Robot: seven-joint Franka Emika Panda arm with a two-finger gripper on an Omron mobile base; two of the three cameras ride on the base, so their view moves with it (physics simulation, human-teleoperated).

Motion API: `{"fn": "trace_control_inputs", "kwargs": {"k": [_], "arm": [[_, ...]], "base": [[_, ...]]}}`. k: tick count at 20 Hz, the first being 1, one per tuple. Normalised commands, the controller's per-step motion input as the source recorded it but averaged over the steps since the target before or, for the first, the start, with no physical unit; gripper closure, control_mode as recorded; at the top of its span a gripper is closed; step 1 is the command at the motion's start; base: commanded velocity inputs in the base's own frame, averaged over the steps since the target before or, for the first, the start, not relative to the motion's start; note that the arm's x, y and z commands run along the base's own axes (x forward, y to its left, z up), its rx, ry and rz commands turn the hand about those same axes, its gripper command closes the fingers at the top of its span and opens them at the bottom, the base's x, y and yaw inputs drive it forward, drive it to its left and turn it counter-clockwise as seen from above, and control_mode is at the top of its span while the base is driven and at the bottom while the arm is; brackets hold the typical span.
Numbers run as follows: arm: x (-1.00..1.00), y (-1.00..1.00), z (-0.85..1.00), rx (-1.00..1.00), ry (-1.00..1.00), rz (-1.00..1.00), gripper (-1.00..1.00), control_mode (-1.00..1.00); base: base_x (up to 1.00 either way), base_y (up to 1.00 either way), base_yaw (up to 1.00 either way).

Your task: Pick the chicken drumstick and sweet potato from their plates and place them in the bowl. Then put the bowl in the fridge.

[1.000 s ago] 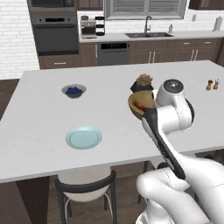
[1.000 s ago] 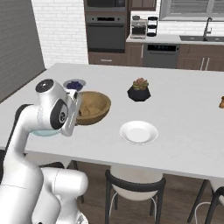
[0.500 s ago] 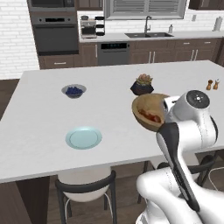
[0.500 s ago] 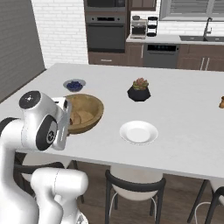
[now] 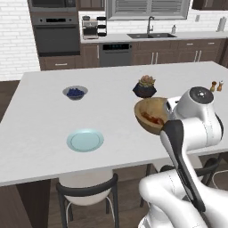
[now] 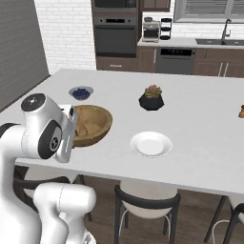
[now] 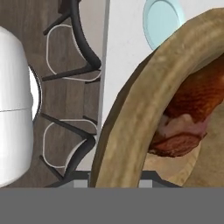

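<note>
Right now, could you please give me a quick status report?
Gripper state unclear, at wooden bowl rim. Chicken drumstick inside; bowl tilted near the counter edge. Blue plate and white plate bare. Plant pot beyond.

You can count one wooden bowl [image 6: 90,125], two plates, pale blue [image 5: 85,140] and white [image 6: 151,144], one blueberry bowl [image 5: 75,92], one potted plant [image 6: 152,98], one drumstick [image 7: 192,109], three stools [image 7: 72,48].

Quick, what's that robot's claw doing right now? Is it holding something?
Gripper: its fingers are hidden, so open or shut cannot be told; the wooden bowl sits right at it.
</note>
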Motion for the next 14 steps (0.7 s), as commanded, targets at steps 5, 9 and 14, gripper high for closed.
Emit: {"fn": "trace_control_inputs", "kwargs": {"k": [5,9,14], "arm": [[-0.01,0.00,-0.01,0.00,-0.06,0.00,1.00,-1.00],[-0.05,0.00,-0.02,0.00,-0.03,-0.02,1.00,1.00],[0.00,0.00,0.00,0.00,0.00,0.00,1.00,1.00]], "base": [[0.00,0.00,0.00],[-0.29,0.00,-0.14],[-0.68,0.00,-0.40]]}}
